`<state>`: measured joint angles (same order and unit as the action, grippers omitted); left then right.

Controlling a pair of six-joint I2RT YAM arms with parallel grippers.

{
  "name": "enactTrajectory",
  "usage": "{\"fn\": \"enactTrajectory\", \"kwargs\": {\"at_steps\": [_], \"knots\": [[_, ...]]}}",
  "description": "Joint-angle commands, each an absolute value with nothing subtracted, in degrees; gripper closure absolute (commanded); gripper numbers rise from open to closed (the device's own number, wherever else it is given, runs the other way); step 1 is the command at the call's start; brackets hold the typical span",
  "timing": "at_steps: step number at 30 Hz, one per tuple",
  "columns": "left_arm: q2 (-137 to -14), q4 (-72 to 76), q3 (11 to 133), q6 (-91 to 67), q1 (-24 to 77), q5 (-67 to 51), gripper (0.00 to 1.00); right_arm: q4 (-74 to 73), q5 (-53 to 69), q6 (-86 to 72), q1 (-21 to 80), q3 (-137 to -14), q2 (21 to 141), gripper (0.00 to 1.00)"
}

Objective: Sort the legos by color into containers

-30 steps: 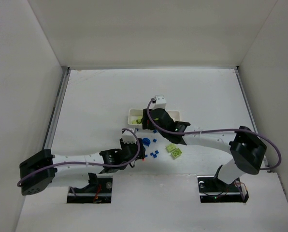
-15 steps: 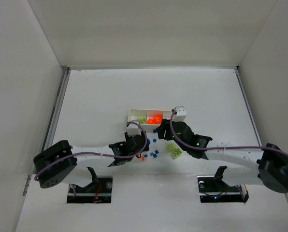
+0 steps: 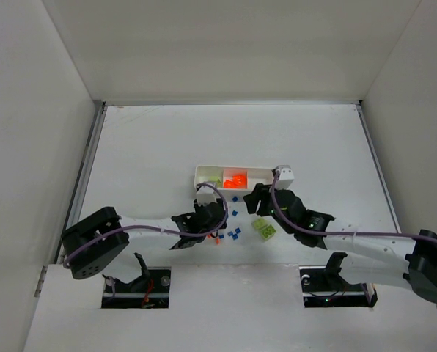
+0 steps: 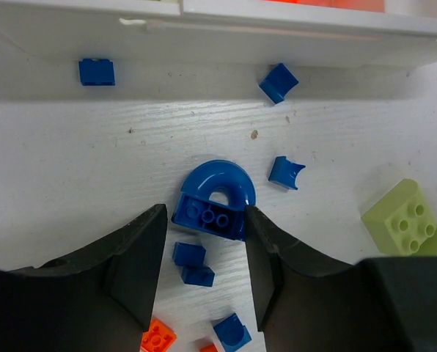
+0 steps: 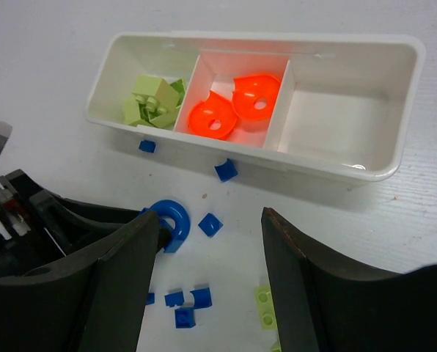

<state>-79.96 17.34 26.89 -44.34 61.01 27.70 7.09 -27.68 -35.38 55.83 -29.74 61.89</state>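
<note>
The open left end effector (image 4: 206, 217) straddles the blue arch-shaped plastic brick (image 4: 217, 199) on the white counter (image 4: 72, 161) near the long white plastic tray (image 5: 328, 167), so the next move, I think, is to close and carry it to the empty end compartment (image 5: 336, 121); the right end effector (image 5: 209, 214) hangs open.

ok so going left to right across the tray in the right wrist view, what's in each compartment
lime green legos → two orange legos → empty compartment
</note>
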Motion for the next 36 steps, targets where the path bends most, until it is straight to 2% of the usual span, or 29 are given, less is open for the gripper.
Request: {"fn": "enactTrajectory", "kwargs": {"at_steps": [1, 5, 9, 14, 18, 22, 28, 36], "knots": [[-80.3, 17.5, 29.1, -44.0, 60.9, 27.9, 0.58, 9.4, -28.7, -35.9, 55.3, -29.1, 60.0, 0.36], [-78.8, 17.5, 28.8, -44.1, 61.2, 28.4, 0.70, 9.3, -28.7, -35.9, 55.2, -28.7, 59.1, 0.36], [-73.2, 15.0, 28.3, -44.2, 61.9, 28.8, 0.76, 8.9, -28.7, -35.9, 54.5, -27.7, 57.7, 0.36], [-64.7, 9.9, 29.9, -44.1, 63.1, 29.3, 0.78, 7.1, -29.3, -36.0, 53.6, -26.1, 53.9, 0.36], [-63.3, 9.0, 34.1, -42.9, 62.4, 28.5, 0.78, 3.0, -31.5, -38.2, 52.1, -24.2, 49.7, 0.37], [-69.9, 10.5, 40.9, -40.3, 60.2, 26.3, 0.78, -0.2, -33.0, -41.5, 50.0, -21.5, 45.5, 0.41], [-84.4, 14.6, 51.6, -38.8, 55.4, 19.8, 0.78, -3.4, -33.1, -45.3, 49.1, -19.7, 41.4, 0.57], [-98.2, 15.4, 62.9, -36.7, 54.4, 16.4, 0.76, -5.2, -35.9, -47.3, 52.6, -20.0, 43.6, 0.57]]}}
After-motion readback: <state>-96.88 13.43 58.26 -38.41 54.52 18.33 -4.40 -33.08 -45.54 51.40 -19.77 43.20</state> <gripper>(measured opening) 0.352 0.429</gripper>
